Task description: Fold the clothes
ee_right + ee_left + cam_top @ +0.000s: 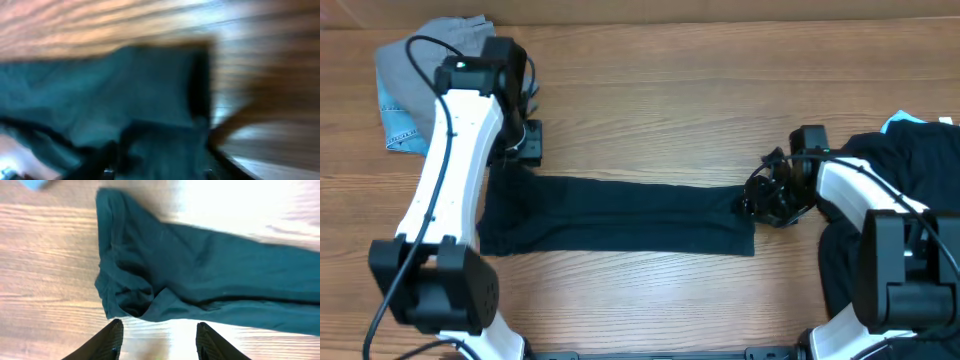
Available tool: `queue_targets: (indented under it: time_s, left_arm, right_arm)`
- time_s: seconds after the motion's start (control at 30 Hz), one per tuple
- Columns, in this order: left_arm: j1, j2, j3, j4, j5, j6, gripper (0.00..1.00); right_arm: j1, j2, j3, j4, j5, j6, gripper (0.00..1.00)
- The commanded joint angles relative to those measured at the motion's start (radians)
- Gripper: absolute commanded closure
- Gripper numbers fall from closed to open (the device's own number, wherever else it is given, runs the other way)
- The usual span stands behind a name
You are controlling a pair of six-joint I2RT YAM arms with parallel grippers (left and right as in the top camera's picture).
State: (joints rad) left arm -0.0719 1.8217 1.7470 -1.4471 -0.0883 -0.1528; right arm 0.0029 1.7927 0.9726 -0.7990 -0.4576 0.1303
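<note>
One of the clothes, a black garment (620, 215), lies folded into a long flat strip across the middle of the table. My left gripper (528, 150) hovers at the strip's far left end. In the left wrist view it (159, 325) is open over bare wood, just short of the rumpled cloth edge (125, 300). My right gripper (760, 200) is at the strip's right end. The right wrist view is blurred; there the gripper (158, 170) has its fingers apart over the dark fabric (100, 85). More black clothes (905, 165) are heaped at the right.
A grey garment (420, 65) with a light blue piece (395, 115) lies at the far left corner. The wooden table (650, 110) shows bare behind and in front of the strip. The black heap covers the right edge beside the right arm.
</note>
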Motion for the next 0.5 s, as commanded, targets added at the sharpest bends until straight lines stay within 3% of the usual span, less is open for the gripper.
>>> queue_targets:
  time_s: [0.0,0.07,0.1,0.2,0.37,0.47]
  left_arm:
    - [0.002,-0.074,0.029,0.002,0.029,0.019,0.50]
    - [0.002,-0.088,0.029,0.001,0.028,0.028,0.50]
    - [0.002,-0.093,0.029,-0.001,0.027,0.036,0.50]
    - [0.002,-0.099,0.029,-0.016,0.026,0.046,0.51]
    - [0.002,-0.099,0.029,-0.022,0.027,0.049,0.52]
    - [0.001,-0.099,0.029,-0.021,0.027,0.049,0.52]
  right_arm:
    - [0.044,0.020,-0.050,0.025,0.000,-0.017,0.72]
    - [0.048,0.019,-0.045,0.032,0.004,-0.020,0.94]
    - [0.047,0.019,-0.040,0.028,0.009,-0.019,0.96]
    - [0.022,0.013,0.001,-0.014,0.047,0.001,0.96]
    - [-0.025,-0.066,0.139,-0.196,0.353,0.112,0.96]
    - [-0.023,-0.100,0.180,-0.228,0.371,0.133,0.96]
